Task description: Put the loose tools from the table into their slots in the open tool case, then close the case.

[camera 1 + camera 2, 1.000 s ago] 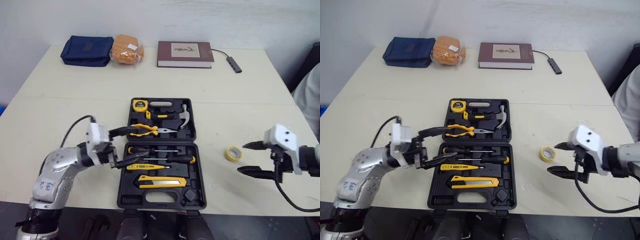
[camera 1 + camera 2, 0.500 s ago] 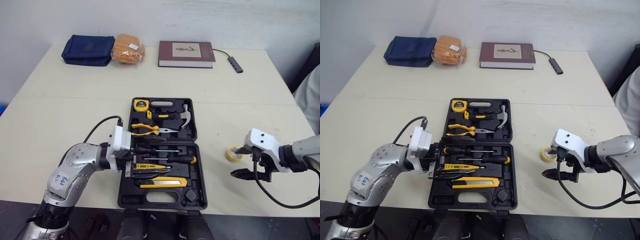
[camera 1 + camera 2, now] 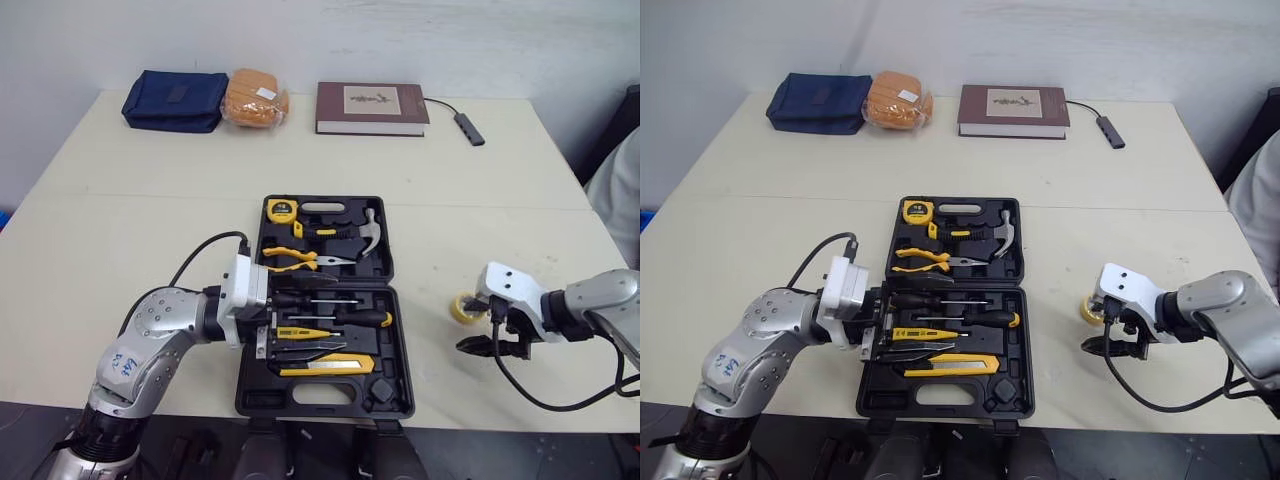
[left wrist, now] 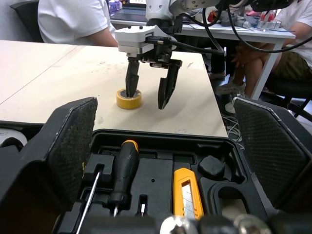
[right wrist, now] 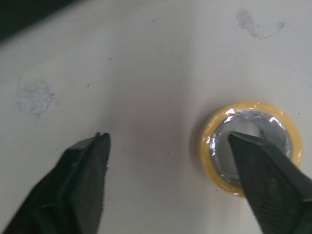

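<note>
Tool case (image 3: 400,345) lies open near the 6 o'clock edge of a pale worktop (image 3: 130,220), lid half toward 12 o'clock. The lid half holds a yellow tape measure (image 3: 281,210), a hammer (image 3: 367,232) and yellow-handled pliers (image 3: 290,262). The base half holds black screwdrivers (image 3: 345,317) and, nearest 6 o'clock, a yellow utility knife (image 3: 320,367).

A yellow tape roll (image 3: 463,308) lies flat on the worktop, loose, at 3 o'clock from the case and clear of it.

The right end effector (image 4: 145,100) is over the roll with its two black fingers spread. One fingertip (image 5: 253,151) points down into the roll's centre hole. The other is outside the ring, over bare worktop on the 6 o'clock side. Whether either finger touches the roll cannot be told.

The left end effector (image 3: 320,324) reaches in from 9 o'clock over the base half of the case, fingers spread wide and holding nothing, with the screwdrivers lying between them.

Along the 12 o'clock edge sit a navy pouch (image 3: 173,100), an orange wrapped bundle (image 3: 254,97), a dark red book (image 3: 371,107) and a small cabled adapter (image 3: 468,128). A seated person (image 4: 73,22) in a white shirt is beyond the worktop.
</note>
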You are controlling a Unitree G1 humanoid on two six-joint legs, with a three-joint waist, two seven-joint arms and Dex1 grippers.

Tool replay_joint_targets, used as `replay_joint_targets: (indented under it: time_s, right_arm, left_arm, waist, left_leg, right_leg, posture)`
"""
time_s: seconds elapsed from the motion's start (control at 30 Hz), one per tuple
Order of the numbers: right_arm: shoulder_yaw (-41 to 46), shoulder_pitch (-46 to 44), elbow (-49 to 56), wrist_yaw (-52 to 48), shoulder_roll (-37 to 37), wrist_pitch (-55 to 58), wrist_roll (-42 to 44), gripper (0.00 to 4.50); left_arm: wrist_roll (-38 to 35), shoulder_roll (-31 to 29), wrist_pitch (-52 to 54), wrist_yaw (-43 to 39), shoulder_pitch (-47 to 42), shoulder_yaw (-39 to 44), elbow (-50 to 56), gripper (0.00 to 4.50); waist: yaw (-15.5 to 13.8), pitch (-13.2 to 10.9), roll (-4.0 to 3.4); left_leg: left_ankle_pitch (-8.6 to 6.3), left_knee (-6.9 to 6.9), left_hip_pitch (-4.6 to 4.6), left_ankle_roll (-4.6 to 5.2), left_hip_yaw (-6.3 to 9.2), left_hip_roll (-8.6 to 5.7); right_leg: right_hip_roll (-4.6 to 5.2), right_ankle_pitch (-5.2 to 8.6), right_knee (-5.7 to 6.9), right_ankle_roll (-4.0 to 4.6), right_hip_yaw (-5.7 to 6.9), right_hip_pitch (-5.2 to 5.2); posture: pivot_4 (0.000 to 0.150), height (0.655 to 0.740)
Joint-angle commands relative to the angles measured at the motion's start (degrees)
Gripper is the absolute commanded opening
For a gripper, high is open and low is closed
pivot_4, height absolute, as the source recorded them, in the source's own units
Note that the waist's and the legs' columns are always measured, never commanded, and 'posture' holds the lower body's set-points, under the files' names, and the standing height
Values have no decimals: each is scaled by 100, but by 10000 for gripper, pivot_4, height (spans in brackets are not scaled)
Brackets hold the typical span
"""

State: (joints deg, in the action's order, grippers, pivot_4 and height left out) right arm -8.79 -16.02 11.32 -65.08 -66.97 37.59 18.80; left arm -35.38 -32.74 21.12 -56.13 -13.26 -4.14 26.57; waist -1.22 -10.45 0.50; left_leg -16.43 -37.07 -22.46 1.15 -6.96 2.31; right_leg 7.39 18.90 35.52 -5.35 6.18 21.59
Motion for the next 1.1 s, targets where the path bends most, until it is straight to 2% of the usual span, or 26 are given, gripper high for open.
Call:
replay_joint_targets:
  time_s: [0.03, 0.13, 0.17, 0.37, 0.5, 0.67, 0.8, 1.1]
  right_arm:
    - [9, -111, -35, -54, -10, -126, -245, 17696]
    - [-19, -163, -105, -63, 12, -224, -417, 1814]
    - [-15, -167, -118, -84, 0, -271, -466, 829]
    - [181, -312, 119, -380, -100, -445, -438, 829]
    - [205, -488, 803, -762, 10, -651, -132, 829]
    - [3, -729, 1800, -960, 378, -593, 319, 829]
    - [-163, -904, 2424, -916, 935, -44, 1093, 829]
    - [-942, -922, 2820, -1032, 908, 95, 814, 829]
  left_arm:
    - [-19, -5, -25, 34, 2, 17, 230, 45000]
    - [-21, 17, -42, 39, 4, -3, 224, 45000]
    - [-17, 24, -46, 41, 11, -16, 227, 45000]
    - [-266, 10, 66, -50, 97, 42, 258, 45000]
    - [-522, -161, 131, -346, 23, 248, 155, 45000]
    - [-555, -439, 129, -760, -9, 332, -25, 45000]
    - [-309, -530, -51, -951, -56, 336, -308, 45000]
    - [-26, -618, -750, -1477, 152, 278, -405, 45000]
  waist:
    - [0, 0, 0]
    - [7, 0, 1]
    - [12, 0, 1]
    - [9, 0, 1]
    - [23, 0, 1]
    - [44, -1, 2]
    - [44, -1, 3]
    - [23, -2, 4]
  left_leg:
    - [0, 0, 0, 0, 0, 0]
    - [0, -1, 0, 0, 0, 0]
    - [0, -2, 2, 0, 0, 1]
    - [0, -3, 2, 0, -1, 1]
    - [0, -2, 2, 0, 0, 2]
    - [-1, 0, 3, -5, 1, 8]
    - [-2, -2, 2, -4, 4, 6]
    - [-9, -5, -2, 5, 4, 3]
  right_leg:
    - [0, 0, 0, 0, 0, 0]
    - [0, 0, 0, 0, 0, 0]
    - [-2, 0, 0, 0, 0, -2]
    - [-2, 0, 2, 0, -1, -2]
    - [-2, 0, 3, 0, -1, -1]
    - [-9, 0, 2, 1, 0, -1]
    - [-5, 0, 1, 1, 0, -2]
    - [2, 0, -1, 1, 1, 0]
  posture:
    - [1500, 7400]
    - [1500, 7400]
    - [1500, 7400]
    - [1500, 7400]
    - [1500, 7400]
    - [1500, 7400]
    - [1500, 7400]
    - [1500, 7400]
